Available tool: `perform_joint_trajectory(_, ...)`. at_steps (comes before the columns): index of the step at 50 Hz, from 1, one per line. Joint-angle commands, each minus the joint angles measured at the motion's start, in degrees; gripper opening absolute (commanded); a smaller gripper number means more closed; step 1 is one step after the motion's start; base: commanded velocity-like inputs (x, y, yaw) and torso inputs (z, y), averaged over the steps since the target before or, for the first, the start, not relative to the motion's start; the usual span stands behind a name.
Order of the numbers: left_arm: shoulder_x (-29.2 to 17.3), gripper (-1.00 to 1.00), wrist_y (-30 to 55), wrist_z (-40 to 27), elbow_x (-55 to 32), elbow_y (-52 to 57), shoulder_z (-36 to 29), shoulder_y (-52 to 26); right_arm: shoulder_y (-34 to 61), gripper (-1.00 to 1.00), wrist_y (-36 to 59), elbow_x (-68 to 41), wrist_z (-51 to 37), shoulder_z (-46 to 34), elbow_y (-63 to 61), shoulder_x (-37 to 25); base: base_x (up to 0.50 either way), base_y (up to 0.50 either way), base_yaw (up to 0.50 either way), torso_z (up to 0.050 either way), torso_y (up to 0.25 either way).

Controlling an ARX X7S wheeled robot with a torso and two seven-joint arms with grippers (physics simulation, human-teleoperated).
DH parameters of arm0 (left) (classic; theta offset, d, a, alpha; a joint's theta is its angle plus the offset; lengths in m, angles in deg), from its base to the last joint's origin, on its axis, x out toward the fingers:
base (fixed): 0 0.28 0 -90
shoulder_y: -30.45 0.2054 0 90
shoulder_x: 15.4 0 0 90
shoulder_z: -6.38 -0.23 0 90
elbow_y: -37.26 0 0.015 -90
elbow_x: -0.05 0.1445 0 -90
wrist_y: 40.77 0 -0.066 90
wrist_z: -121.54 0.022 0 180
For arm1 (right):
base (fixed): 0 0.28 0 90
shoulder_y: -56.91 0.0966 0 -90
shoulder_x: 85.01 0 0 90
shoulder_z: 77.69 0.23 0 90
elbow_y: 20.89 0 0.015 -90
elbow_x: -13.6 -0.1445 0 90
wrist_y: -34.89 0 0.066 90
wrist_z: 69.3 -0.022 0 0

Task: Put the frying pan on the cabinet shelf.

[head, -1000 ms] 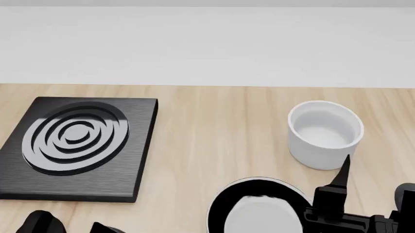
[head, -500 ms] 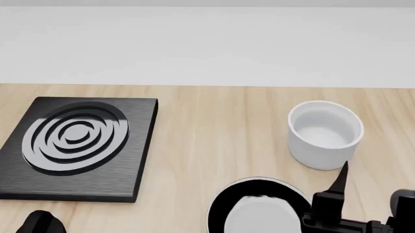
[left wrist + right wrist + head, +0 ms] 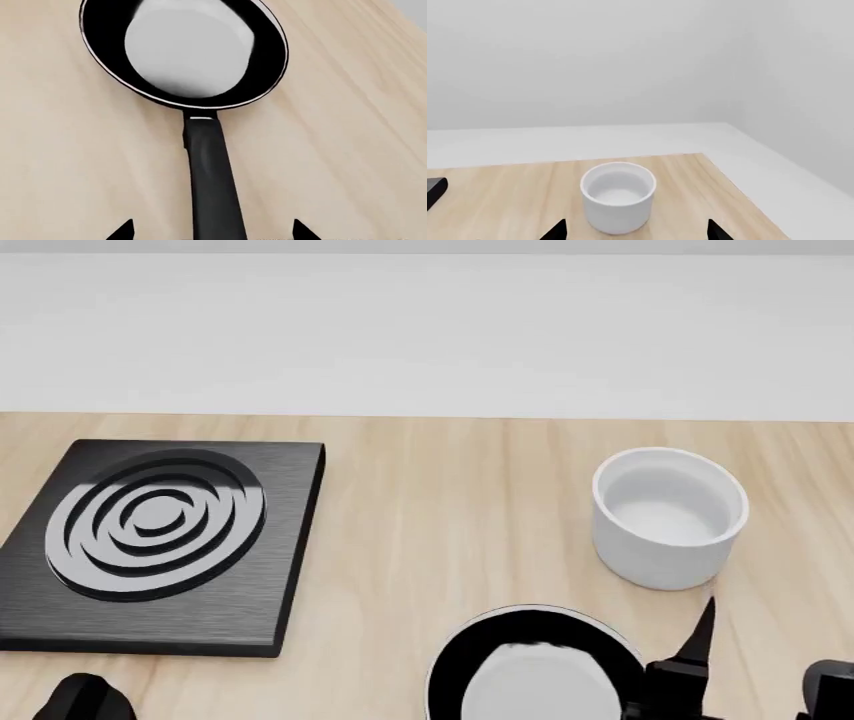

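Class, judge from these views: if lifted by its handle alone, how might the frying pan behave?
The frying pan probably stays rigid, looking like hard material. Its round bowl sits beyond a long thin handle, so it may droop bowl-first. The glossy finish suggests a slippery grip.

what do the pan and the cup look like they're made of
Frying pan: likely coated metal, glossy black inside with a bright reflection and thin pale rim. Cup: possibly ceramic or plastic, plain matte white with thick walls. As a render, neither is certain.

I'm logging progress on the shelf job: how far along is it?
Nothing looks done: the frying pan lies flat on the wooden counter, ungripped. In hand: the open left gripper lines up over the pan's handle. Left: grasp, lift, and place; no cabinet shelf is in view.
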Motion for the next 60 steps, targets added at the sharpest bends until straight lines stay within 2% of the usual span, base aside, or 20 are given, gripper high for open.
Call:
perform_joint_trajectory(1, 0.7, 1.00, -2.6, 2.5, 1.2, -5.3, -2.8, -0.9, -1.9, 1.00, -2.5, 0.8, 0.6, -0.4, 1.2, 0.5, 0.00, 0.00, 0.00, 0.000, 0.000)
perform_joint_trajectory(16, 0.5, 1.00, -4.1, 2.7, 1.9, -7.2, -5.7, -1.9, -4.0, 1.00, -5.2, 1.5, 1.4, -0.6, 2.7, 0.8, 0.00, 0.00, 0.00, 0.000, 0.000)
perform_joint_trajectory(17, 0.4, -1.00, -3.8, 1.9, 2.3, -6.7, -6.0, -2.1, -4.1, 1.00, -5.4, 1.6, 1.4, -0.7, 2.9, 0.8, 0.00, 0.00, 0.00, 0.000, 0.000)
perform_joint_trajectory(32, -0.3, -1.00, -2.7, -4.2, 0.7, -0.2, -4.5, -3.7, -3.7, 1.00, -5.5, 1.4, 1.1, -1.6, 3.1, 1.1, 0.00, 0.00, 0.00, 0.000, 0.001)
perform_joint_trajectory(43, -1.5, -1.00, 0.3, -10.4, -5.3, 6.7, 0.7, -5.5, -3.5, 1.00, -5.6, 1.3, 0.9, -1.9, 3.1, 1.1, 0.00, 0.00, 0.00, 0.000, 0.001)
perform_joint_trajectory(60, -4.0, -1.00, 2.2, -16.0, -11.8, 10.9, 7.9, -10.7, -3.4, 1.00, -5.9, 0.8, 0.7, -1.7, 3.1, 1.1, 0.00, 0.00, 0.00, 0.000, 0.002)
